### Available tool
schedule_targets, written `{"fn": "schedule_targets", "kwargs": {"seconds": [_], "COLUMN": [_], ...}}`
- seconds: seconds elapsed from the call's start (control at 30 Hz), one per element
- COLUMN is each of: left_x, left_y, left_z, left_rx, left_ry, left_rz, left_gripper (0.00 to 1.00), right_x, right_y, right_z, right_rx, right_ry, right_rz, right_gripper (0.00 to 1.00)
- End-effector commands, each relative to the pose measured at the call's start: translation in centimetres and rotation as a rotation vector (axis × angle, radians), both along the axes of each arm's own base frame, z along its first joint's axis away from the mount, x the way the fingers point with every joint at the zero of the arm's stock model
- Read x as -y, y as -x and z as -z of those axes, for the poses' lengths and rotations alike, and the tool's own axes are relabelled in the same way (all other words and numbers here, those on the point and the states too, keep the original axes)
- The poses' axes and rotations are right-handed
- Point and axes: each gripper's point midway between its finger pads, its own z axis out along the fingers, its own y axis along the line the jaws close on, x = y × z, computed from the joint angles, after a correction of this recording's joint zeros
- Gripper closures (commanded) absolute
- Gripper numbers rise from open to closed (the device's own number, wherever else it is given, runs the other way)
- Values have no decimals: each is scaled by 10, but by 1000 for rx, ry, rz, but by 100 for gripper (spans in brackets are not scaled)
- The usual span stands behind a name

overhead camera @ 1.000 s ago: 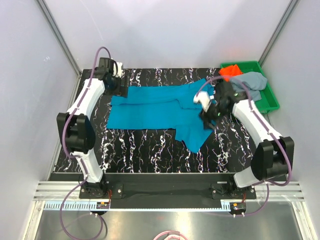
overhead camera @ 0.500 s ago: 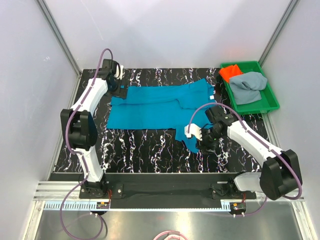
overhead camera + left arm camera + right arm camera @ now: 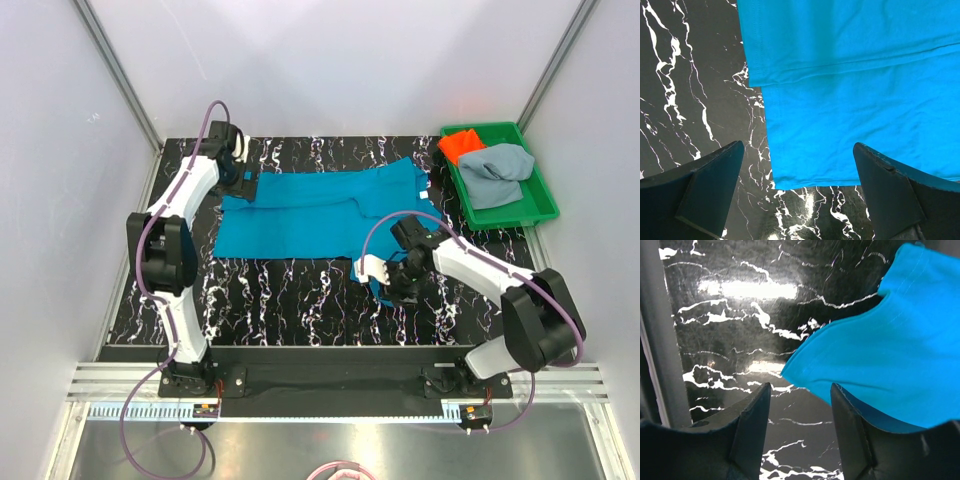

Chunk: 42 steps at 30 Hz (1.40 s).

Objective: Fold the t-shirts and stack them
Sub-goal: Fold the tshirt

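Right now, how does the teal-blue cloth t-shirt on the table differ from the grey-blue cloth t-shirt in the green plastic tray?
The teal-blue cloth t-shirt lies spread fairly flat on the black marbled table; the grey-blue cloth t-shirt sits bunched in the green plastic tray. Spread so, the teal one covers far more area than the grey one. Both are plain-coloured and neither is neatly folded yet.

One teal t-shirt (image 3: 300,215), one orange-red t-shirt (image 3: 460,146), seemingly one grey-blue t-shirt (image 3: 497,172), one green tray (image 3: 541,190), two end effectors (image 3: 797,165) (image 3: 800,395).
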Motion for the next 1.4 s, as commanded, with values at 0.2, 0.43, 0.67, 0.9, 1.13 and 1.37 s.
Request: {"fn": "schedule_targets", "kwargs": {"seconds": [0.2, 0.43, 0.67, 0.9, 1.13, 1.37], "left_x": [1, 1, 2, 3, 1, 1], "left_y": [-18, -22, -27, -26, -22, -23], "left_z": [-18, -18, -17, -13, -9, -11], "left_rx": [60, 60, 58, 48, 35, 40], "left_ry": [25, 23, 27, 28, 20, 20], "left_rz": [-6, -4, 1, 0, -2, -4], "left_gripper": [1, 1, 1, 1, 1, 1], "right_x": [-9, -5, -5, -11, -17, -20], "right_y": [-12, 2, 12, 12, 13, 11], "right_z": [-7, -9, -2, 7, 19, 29], "right_rx": [42, 16, -11, -27, -40, -20], "right_ry": [-3, -1, 1, 4, 20, 34], "right_rz": [-53, -79, -105, -111, -118, -104], "right_gripper": [44, 45, 45, 45, 46, 57]}}
